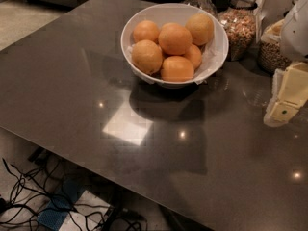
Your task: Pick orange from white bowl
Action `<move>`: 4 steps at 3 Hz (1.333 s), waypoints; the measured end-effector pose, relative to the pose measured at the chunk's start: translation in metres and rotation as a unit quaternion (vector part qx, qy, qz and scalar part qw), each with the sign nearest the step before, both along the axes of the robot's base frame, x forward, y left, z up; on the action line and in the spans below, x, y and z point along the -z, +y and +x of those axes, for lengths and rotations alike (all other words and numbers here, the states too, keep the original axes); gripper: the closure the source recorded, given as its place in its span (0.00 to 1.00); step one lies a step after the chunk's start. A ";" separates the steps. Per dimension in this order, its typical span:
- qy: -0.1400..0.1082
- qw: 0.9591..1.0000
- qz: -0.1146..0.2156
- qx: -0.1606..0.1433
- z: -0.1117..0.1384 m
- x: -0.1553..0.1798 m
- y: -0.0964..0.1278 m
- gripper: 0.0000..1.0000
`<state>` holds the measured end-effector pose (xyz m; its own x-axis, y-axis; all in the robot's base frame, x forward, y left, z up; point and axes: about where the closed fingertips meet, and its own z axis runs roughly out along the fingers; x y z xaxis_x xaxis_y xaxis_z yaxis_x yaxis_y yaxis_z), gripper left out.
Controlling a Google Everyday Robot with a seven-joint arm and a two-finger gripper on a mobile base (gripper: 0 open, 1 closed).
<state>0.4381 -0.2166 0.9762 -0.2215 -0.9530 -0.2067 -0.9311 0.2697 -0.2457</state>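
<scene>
The white bowl [139, 20] stands at the far middle of the dark table and holds several oranges on a crinkled white lining. The orange [175, 38], the largest and deep orange, lies on top in the middle of the pile. A paler, yellower orange [200, 29] sits behind it to the right. Smaller oranges lie around it. My gripper [285, 100] is at the right edge of the view, cream-coloured, to the right of the bowl and nearer the camera, apart from it and holding nothing that I can see.
The dark glossy table [96, 105] has its near edge running diagonally at the lower left. Glass jars of grains or nuts [239, 25] stand behind the bowl at the right, with another jar [270, 52] beside them. Cables [43, 196] lie on the floor below.
</scene>
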 end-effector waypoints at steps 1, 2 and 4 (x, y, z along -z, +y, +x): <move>0.000 1.000 0.000 0.000 0.000 0.000 0.000 0.00; -0.020 0.999 0.019 -0.016 0.010 -0.005 0.007 0.00; -0.096 0.983 0.102 -0.121 0.056 -0.028 0.057 0.00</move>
